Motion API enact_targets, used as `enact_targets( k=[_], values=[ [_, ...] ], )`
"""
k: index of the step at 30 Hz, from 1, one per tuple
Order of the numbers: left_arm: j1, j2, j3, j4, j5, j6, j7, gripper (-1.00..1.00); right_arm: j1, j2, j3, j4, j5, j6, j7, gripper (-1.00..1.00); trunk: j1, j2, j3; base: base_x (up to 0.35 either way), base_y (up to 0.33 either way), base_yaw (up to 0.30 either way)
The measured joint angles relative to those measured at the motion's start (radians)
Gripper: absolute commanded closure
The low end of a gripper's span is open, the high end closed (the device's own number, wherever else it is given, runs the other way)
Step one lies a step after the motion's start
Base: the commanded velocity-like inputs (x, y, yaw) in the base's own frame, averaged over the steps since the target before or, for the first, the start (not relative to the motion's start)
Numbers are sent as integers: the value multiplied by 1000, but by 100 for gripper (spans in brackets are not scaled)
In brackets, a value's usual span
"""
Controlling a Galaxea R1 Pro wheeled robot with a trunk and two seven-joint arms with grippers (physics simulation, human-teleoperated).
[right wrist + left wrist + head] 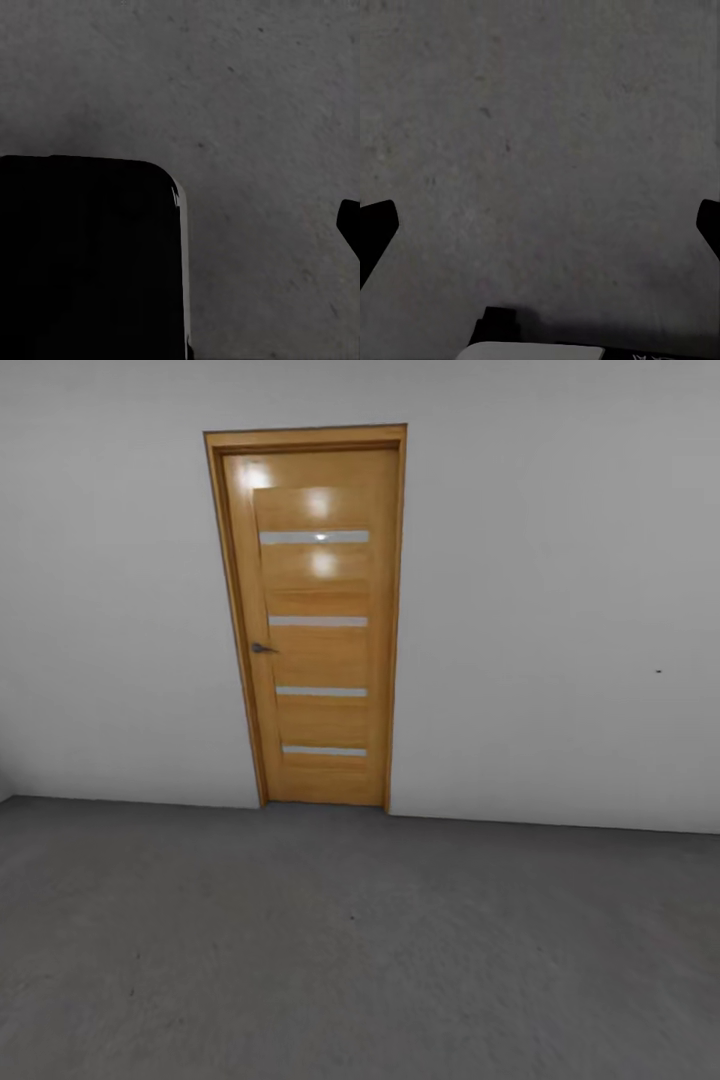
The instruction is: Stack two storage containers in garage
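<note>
We are facing a closed wooden slatted door (318,625) set in a white-grey wall (560,610), with dark grey concrete floor (350,950) running up to it; by these features we are judging this room to be the garage.

Neither storage container is appearing in any view, so we cannot say where they are standing.

The left gripper (540,225) is hanging over bare concrete with its fingers spread wide and nothing between them. In the right wrist view, one dark fingertip (349,225) is showing beside a large black rounded body (90,255); we cannot tell how the right fingers are set.

On handling, we are judging only from the task wording: open storage boxes are likely light but flexible at the walls. We are recommending a grip on the rim of opposite walls, one gripper each side, keeping the box level.
</note>
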Motion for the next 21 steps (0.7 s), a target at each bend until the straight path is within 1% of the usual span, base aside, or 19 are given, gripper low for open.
enact_targets(
  k=[21],
  values=[
    [0,0,0,0,0,0,1,-100,0,0,0,0,0,0,0,-100,0,0,0,239,251,-1]
  ],
)
